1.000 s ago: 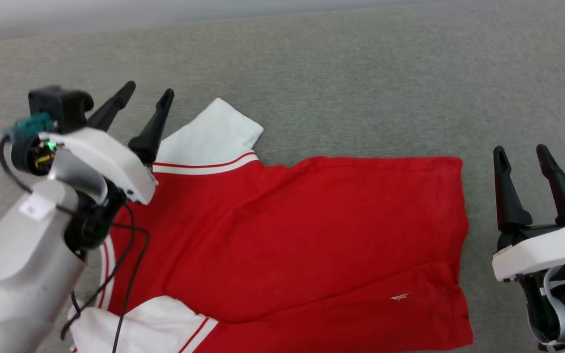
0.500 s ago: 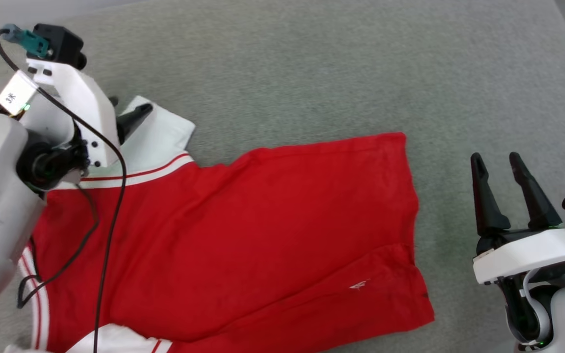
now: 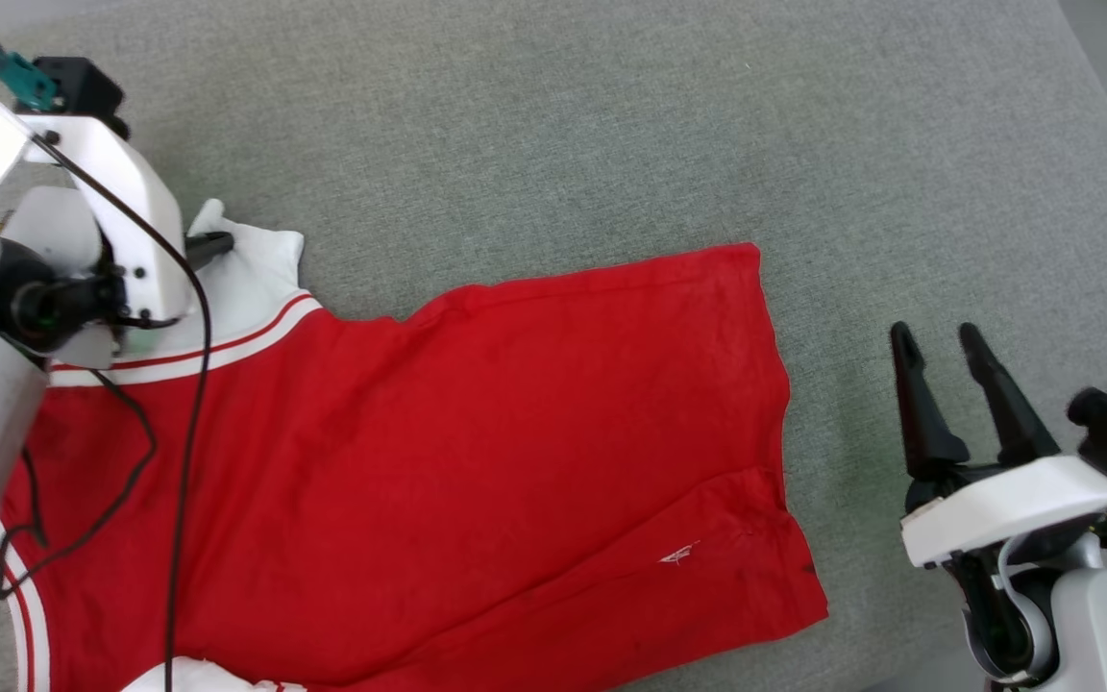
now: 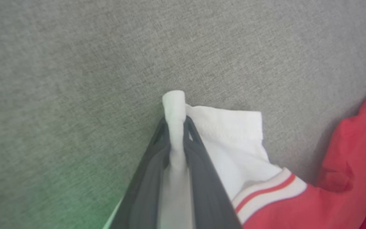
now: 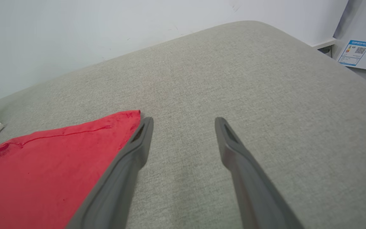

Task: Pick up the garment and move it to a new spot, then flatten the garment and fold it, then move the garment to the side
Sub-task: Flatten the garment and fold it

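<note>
The garment [image 3: 419, 461] is a red jersey with white sleeves and red-white trim, spread over the grey cushion. At its upper left corner my left gripper [image 3: 217, 240] is shut on the white sleeve [image 3: 251, 274]. In the left wrist view a fold of that white sleeve [image 4: 174, 133] is pinched between the two dark fingers of the left gripper [image 4: 175, 122] and sticks out past their tips. My right gripper [image 3: 938, 341] stands open over bare cushion, just right of the jersey's hem. The right wrist view shows the right gripper [image 5: 183, 121] with wide-spread fingers beside the red garment [image 5: 49, 165].
The grey fabric cushion [image 3: 611, 125] stretches far beyond the jersey. Its rounded far edge meets a white wall [image 5: 106, 28]. A white panel with a blue label [image 5: 354, 52] stands past the cushion's right corner. A black cable [image 3: 190, 384] hangs from my left wrist over the jersey.
My left gripper came down onto the white sleeve and closed on it. The head camera shifted, so the whole scene slid left and up. The right gripper stayed open.
</note>
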`<state>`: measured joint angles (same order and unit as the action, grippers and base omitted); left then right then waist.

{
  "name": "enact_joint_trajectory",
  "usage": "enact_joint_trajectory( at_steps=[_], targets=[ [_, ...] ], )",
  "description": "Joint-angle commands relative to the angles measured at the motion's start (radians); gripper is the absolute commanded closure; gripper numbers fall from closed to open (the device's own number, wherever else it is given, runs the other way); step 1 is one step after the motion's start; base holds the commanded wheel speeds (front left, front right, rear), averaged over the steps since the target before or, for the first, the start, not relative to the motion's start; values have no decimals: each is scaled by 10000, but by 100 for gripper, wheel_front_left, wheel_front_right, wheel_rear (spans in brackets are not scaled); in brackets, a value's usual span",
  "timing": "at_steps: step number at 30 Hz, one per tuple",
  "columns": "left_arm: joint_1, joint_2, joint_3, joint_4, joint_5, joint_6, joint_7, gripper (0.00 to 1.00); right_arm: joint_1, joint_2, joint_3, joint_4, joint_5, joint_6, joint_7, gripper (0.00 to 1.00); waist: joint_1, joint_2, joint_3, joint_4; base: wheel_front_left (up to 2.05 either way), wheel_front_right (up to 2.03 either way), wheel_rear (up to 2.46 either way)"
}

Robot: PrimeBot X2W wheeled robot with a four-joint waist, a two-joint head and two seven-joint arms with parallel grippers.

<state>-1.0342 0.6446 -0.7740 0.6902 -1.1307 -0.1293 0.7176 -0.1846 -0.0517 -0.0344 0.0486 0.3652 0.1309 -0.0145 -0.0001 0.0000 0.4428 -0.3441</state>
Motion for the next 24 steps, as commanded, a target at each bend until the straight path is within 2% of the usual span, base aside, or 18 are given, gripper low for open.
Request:
enact_joint_trajectory(
  at_steps=[1, 4, 7, 18, 24],
  targets=[
    [672, -427, -392, 222, 59, -14, 31, 100, -207, 24, 60, 59, 36, -5, 119, 0, 1, 0, -46, 56, 0, 0, 0],
    [371, -468, -276, 132, 196, -15, -663, 100, -534, 22, 247, 377, 179, -5, 789, 0, 1, 0, -200, 221, 0, 0, 0],
    [218, -635, -125, 41, 31, -18, -1185, 100, -1077, -11, 349, 973, 35, -5, 1912, 0, 1, 0, -410, 495, 0, 0, 0],
    [-372, -1223, -450, -260, 253, -17, -2627, 100, -3595, -1297, 925, 3065, 368, -5, 5732, 0, 1, 0, -740, 2004, 0, 0, 0],
    [-535, -1390, -654, -511, 105, -18, -3081, 100, -4507, -1700, 1528, 4088, 422, -5, 6945, 0, 1, 0, -516, 2544, 0, 0, 0]
  ],
)
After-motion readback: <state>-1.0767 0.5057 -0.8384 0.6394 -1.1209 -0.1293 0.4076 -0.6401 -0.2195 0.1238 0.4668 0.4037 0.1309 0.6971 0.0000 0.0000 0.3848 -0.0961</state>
